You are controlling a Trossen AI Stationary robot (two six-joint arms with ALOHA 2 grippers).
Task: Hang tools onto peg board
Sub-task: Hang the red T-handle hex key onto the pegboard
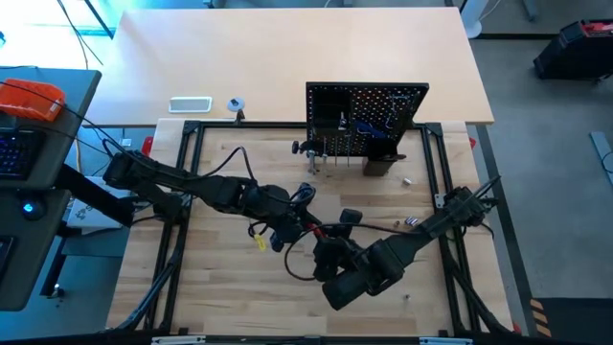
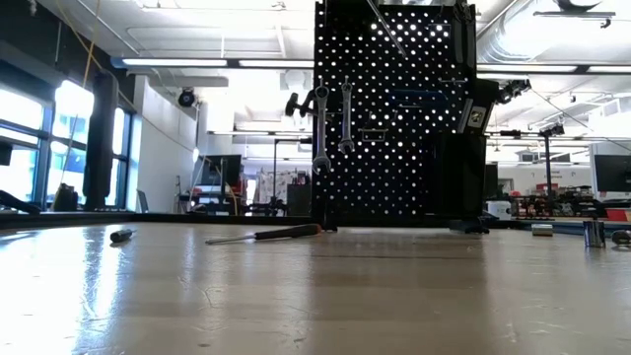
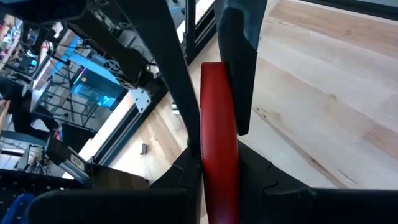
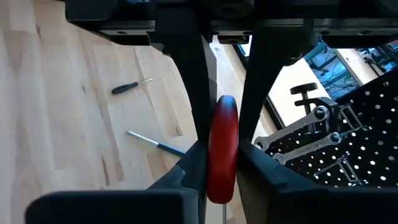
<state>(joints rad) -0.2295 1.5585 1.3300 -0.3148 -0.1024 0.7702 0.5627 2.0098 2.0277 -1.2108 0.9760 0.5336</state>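
Both my grippers meet above the middle of the table on one red-handled screwdriver. My left gripper comes in from the table's left and my right gripper from its right. Each is shut on the red handle, and the shaft is hidden. The black peg board stands upright at the table's far side. Two silver wrenches hang on the peg board from hooks. The low view shows neither gripper. My left gripper pinches the red handle between its two fingers. The handle runs lengthwise between the fingers rather than across them, and it is lifted clear of the table. My right gripper pinches the same handle between its two fingers, near the handle's black end. The handle runs lengthwise between these fingers as well, held above the wood.
A small black screwdriver and a thin blue-handled tool lie on the wood before the board. Small metal bits lie toward the right. A black frame rail borders the work area.
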